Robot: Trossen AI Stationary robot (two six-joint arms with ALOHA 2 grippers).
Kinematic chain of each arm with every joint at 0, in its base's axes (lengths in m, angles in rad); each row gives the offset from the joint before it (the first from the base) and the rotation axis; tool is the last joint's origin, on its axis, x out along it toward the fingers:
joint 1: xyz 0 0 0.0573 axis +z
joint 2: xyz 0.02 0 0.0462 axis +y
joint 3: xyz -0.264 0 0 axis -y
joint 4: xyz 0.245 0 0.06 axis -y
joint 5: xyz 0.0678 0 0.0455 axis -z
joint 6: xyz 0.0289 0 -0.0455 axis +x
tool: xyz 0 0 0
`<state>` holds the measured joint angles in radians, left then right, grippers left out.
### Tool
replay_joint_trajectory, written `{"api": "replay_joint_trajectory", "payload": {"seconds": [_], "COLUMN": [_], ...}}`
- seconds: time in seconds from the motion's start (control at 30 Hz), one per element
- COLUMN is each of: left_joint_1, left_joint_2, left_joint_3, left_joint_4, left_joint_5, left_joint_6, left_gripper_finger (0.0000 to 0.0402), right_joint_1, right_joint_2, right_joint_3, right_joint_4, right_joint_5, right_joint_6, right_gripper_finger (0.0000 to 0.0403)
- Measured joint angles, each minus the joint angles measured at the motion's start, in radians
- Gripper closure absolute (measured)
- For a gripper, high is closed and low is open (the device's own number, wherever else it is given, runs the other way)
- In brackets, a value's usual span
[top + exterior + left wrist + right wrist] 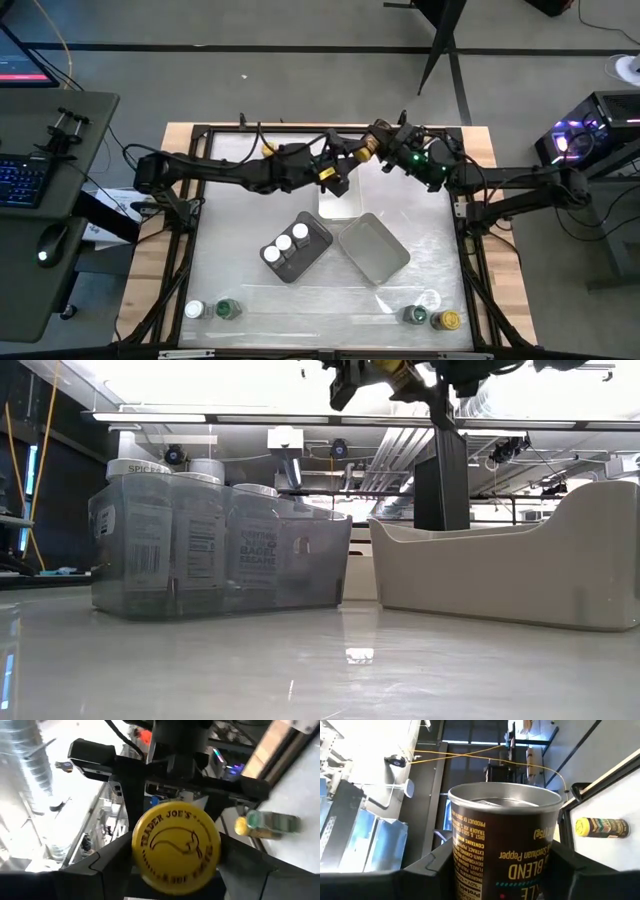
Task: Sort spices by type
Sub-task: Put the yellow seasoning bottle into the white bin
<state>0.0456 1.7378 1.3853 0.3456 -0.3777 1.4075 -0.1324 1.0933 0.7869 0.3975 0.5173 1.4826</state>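
A dark-labelled spice jar with a yellow lid (367,147) hangs in the air over the table's far middle, lying level between both grippers. My left gripper (350,152) is part open around its lid end and my right gripper (388,152) is shut on its bottom end. In the left wrist view the yellow lid (175,847) faces the camera. In the right wrist view the jar's metal bottom (505,800) does. Three white-lidded jars (285,243) stand in the grey tray (318,240). Several more jars (228,309) (448,320) sit near the table's near edge. My left gripper is about to pinch the jar by the rim of its yellow lid (137,855), one finger (107,862) on each side, coming level from the table's left, along the jar. The jar is lifted clear. My right gripper pinches the jar's body near its bottom end (465,870) between the two fingers (427,867), coming level from the table's right, along the jar.
A white tray (375,250) lies right of the grey tray, and another pale tray (340,205) lies under the arms. The low view shows the grey tray (300,560) and the white tray (500,575) side by side. Bare table lies between the trays and the near-edge jars.
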Motion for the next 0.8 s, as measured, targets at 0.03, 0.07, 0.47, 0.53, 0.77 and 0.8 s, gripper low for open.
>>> {"api": "replay_joint_trajectory", "payload": {"seconds": [0.03,0.07,0.47,0.53,0.77,0.8], "left_joint_1": [0.000,-0.002,-0.023,-0.024,-0.024,-0.024], "left_joint_2": [0.003,0.005,0.016,0.015,0.014,0.014], "left_joint_3": [0.000,0.000,-0.002,-0.002,-0.001,-0.001], "left_joint_4": [0.009,0.016,0.069,0.071,0.072,0.071], "left_joint_5": [-0.004,-0.007,-0.102,-0.112,-0.162,-0.183], "left_joint_6": [0.000,0.001,0.011,0.012,-0.027,-0.037], "left_gripper_finger": [0.0151,0.0151,0.0197,0.0208,0.0208,0.0208], "right_joint_1": [0.004,0.006,0.012,0.012,0.014,0.011], "right_joint_2": [0.009,0.023,0.061,0.061,0.052,0.047], "right_joint_3": [0.010,0.022,0.056,0.055,0.055,0.055], "right_joint_4": [-0.005,-0.004,-0.011,0.002,0.029,0.029], "right_joint_5": [0.009,0.008,0.021,0.021,0.037,0.043], "right_joint_6": [-0.002,-0.003,-0.002,-0.019,-0.046,-0.058], "right_gripper_finger": [0.0206,0.0206,0.0206,0.0192,0.0085,0.0079]}}
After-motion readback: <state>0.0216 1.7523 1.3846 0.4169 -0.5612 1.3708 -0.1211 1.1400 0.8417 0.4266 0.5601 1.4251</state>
